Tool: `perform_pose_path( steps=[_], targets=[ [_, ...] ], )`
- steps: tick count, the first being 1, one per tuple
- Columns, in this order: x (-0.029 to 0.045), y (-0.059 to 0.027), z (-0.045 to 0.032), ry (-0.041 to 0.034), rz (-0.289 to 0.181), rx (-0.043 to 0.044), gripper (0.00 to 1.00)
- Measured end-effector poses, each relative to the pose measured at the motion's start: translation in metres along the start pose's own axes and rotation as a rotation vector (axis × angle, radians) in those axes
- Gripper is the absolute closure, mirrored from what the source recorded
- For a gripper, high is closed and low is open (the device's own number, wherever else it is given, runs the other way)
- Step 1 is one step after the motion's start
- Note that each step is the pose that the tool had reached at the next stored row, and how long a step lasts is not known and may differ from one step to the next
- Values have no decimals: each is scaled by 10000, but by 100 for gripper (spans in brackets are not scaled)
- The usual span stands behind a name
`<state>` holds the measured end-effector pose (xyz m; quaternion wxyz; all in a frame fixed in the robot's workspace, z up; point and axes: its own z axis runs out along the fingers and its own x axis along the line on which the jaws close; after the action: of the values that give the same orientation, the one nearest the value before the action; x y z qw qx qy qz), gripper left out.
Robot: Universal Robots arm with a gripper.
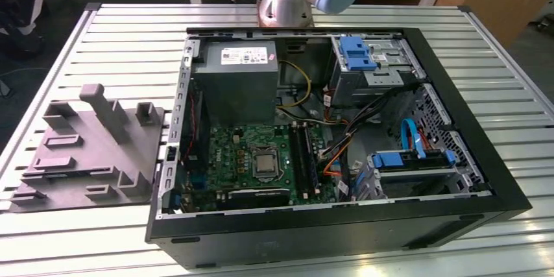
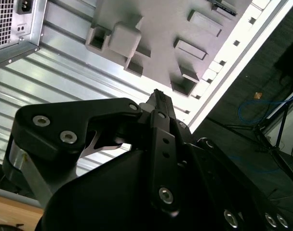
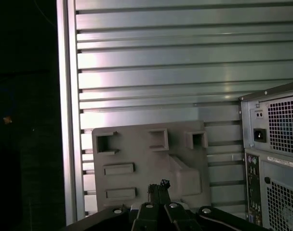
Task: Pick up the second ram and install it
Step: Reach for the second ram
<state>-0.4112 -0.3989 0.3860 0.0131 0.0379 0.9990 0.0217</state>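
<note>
- Claw (image 3: 158,186): clenched, fingertips pressed together, with nothing seen held between them. It hangs high above the bench (image 1: 484,43), looking down on the tray and the rear of the case in both wrist views (claw also at (image 2: 158,95)).
- Tray (image 1: 87,154): grey moulded plastic, at the exterior view's left and just beside the case. A dark stick can be made out in its holders, in the exterior view and at the second wrist view's top edge.
- Case (image 1: 346,228): lies open on its side in the middle of the bench. The power supply (image 1: 233,89) is at its far end.
- Board (image 1: 233,154): green, on the case floor below the power supply.
- Second ram (image 1: 309,150): judged to be the dark stick standing in the tray's holders, to the exterior view's left of the case. Its long axis runs left to right in that view, and it lies in the tray, outside the case.
- View differences: the exterior view gives the case interior and slots. The first wrist view gives the rear panel (image 3: 276,144) and the tray top (image 3: 146,161).
</note>
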Motion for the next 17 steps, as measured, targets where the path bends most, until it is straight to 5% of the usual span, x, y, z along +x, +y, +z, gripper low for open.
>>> perform_pose_path(
  steps=[4, 10, 17],
  targets=[
    [75, -6, 12, 0, 0, 0, 90],
    [82, -13, 17, 0, 1, 0, 90],
    [72, -148, 47, 0, 0, -1, 90]
  ],
)
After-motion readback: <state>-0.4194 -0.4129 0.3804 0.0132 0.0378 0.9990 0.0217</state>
